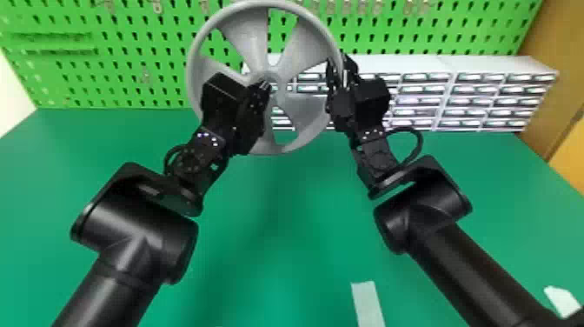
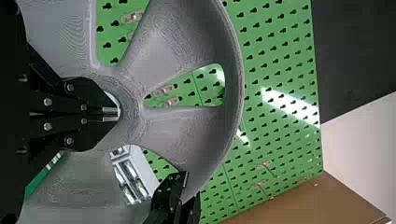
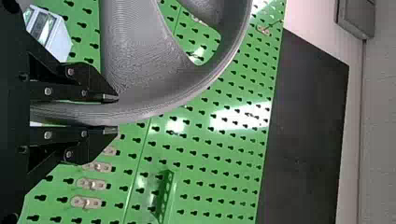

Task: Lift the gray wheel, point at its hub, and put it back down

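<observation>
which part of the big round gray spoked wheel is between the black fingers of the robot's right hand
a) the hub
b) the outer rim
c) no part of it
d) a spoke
b, the curved outer rim runs between the two flat black fingers of the right hand, while the hub is over by the left hand.

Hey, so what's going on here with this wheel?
The robot is showing off the gray wheel. Its right gripper grips the wheel by the rim, holding it upright over the green table. Its left gripper, fingers shut, points at the hub; whether it touches is hard to tell. The wheel isn't back down yet.
</observation>
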Action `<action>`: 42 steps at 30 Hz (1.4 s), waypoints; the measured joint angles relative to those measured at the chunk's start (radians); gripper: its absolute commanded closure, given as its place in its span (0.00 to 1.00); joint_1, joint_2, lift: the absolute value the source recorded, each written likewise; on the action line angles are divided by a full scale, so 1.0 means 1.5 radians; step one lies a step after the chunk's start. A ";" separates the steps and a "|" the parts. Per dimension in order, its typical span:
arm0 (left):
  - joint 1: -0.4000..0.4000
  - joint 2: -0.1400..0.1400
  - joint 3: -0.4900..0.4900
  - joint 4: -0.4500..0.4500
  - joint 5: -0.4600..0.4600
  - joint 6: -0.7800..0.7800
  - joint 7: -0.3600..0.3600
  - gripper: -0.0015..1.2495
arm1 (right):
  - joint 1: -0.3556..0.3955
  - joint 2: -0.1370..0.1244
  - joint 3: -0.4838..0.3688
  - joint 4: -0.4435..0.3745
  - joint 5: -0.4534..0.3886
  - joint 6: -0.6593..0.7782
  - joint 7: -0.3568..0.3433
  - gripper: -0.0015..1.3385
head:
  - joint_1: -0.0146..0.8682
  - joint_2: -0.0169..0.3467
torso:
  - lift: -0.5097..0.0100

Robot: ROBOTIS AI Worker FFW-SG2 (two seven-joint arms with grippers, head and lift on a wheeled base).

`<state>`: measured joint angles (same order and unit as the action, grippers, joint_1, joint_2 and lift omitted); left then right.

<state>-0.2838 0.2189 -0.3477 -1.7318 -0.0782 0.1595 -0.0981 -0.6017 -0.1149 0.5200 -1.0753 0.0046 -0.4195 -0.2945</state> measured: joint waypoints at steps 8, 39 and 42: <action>0.000 0.000 -0.001 0.000 0.001 0.000 -0.001 0.98 | 0.000 0.001 -0.001 0.000 0.000 0.001 0.000 0.97 | 0.80 0.18 | 0.81; 0.034 0.002 0.017 -0.044 0.029 0.001 -0.052 0.98 | -0.002 -0.002 -0.018 -0.011 0.000 0.035 0.000 0.97 | 0.80 0.18 | 0.81; 0.054 0.003 0.033 -0.074 0.035 0.006 -0.053 0.98 | 0.001 -0.004 -0.028 -0.024 -0.005 0.063 0.005 0.97 | 0.80 0.18 | 0.81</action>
<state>-0.2027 0.2239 -0.2986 -1.8424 -0.0261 0.1685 -0.1769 -0.6004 -0.1211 0.4774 -1.1110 -0.0036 -0.3249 -0.2876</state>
